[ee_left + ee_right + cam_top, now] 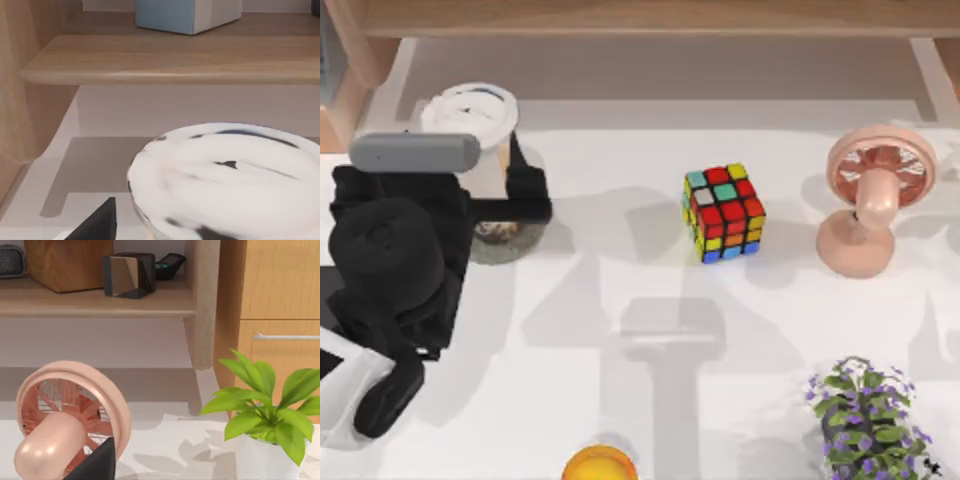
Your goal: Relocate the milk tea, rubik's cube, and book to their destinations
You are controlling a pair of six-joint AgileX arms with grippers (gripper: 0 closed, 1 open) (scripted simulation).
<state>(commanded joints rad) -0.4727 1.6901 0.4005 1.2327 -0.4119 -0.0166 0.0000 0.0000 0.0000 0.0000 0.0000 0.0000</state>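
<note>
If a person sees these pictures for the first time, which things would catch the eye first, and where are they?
The bright rubik's cube stands alone near the middle of the white table. At the table's left, the left gripper is around the milk tea, whose white domed lid looms large in the left wrist view. A pink fan stands at the right, with a purple-flowered plant nearer the front edge.

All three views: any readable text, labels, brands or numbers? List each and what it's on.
None.
Milk tea lid: dark streaks, no letters.
Rubik's cube: plain stickers.
Book: blank blue cover.
Fan: no marking.
Dark device on the shelf: teal patch, too small to read.
</note>
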